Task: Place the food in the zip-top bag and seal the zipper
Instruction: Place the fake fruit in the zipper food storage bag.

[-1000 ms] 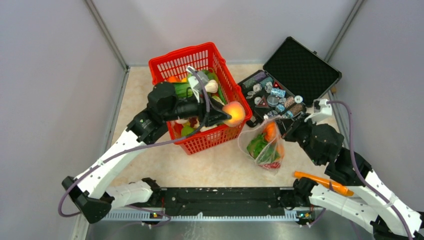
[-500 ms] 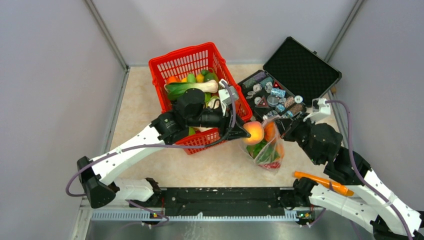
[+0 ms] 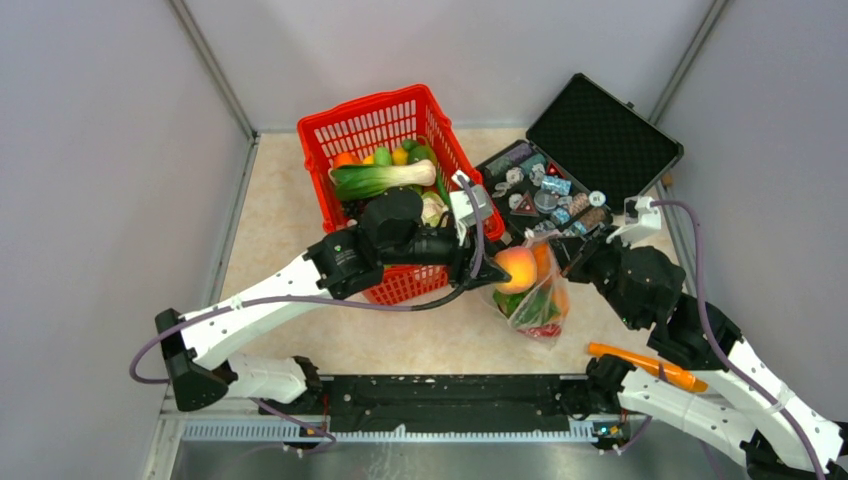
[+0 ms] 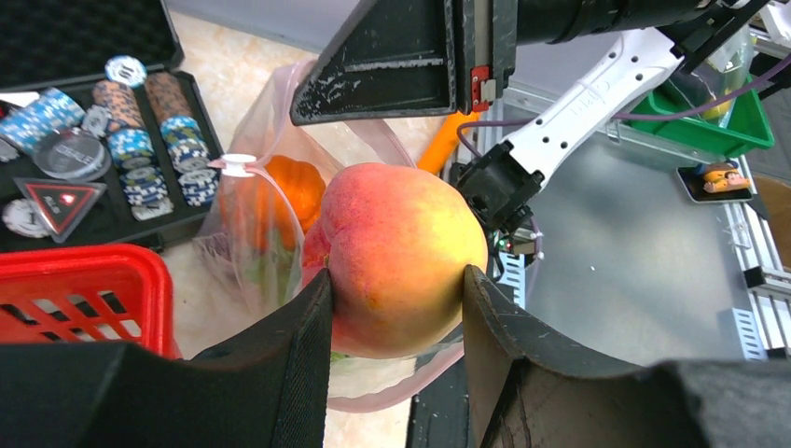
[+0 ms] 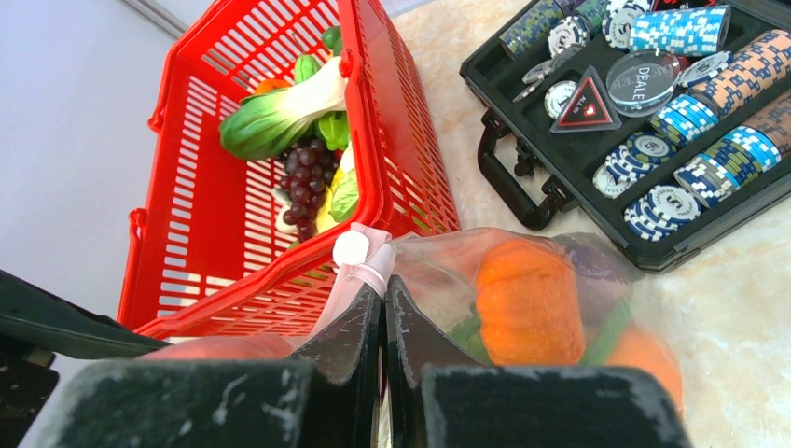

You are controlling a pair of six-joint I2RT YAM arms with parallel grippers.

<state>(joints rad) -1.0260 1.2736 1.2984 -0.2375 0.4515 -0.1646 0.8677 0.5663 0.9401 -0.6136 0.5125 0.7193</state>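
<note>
We note the zip-top bag [image 3: 540, 305] just beside the red basket [image 3: 345, 125], part filled; pumpkin [image 5: 527, 303] and greens [image 3: 513, 297] inside; right gripper [image 5: 383, 308] fingers pressed together on its mouth edge; left gripper [image 4: 396, 289] pinches a peach [image 4: 396, 233] over the mouth; bok choy [image 5: 280, 112] and grapes [image 5: 303, 177] lie in the basket, to be moved; zipper [image 5: 364, 271] unsealed.

- Peach [image 4: 396, 247]: round, yellow blushing red, clamped between the left gripper's [image 4: 396, 275] fingers, and we see it up against the bag's mouth.
- Zip-top bag [image 3: 543, 308]: clear, soft, crumpled, with its top lifted. The right gripper [image 5: 383, 303] is pinched closed on its upper edge.
- Zipper [image 5: 366, 268]: pink strip with a white slider, right at that pinch. We read it as unsealed.
- Inside the bag we note an orange pumpkin [image 5: 527, 303] and green leaves [image 3: 515, 297].
- In the red basket [image 5: 392, 159] we note bok choy [image 5: 280, 110] and dark grapes [image 5: 303, 177].
</note>
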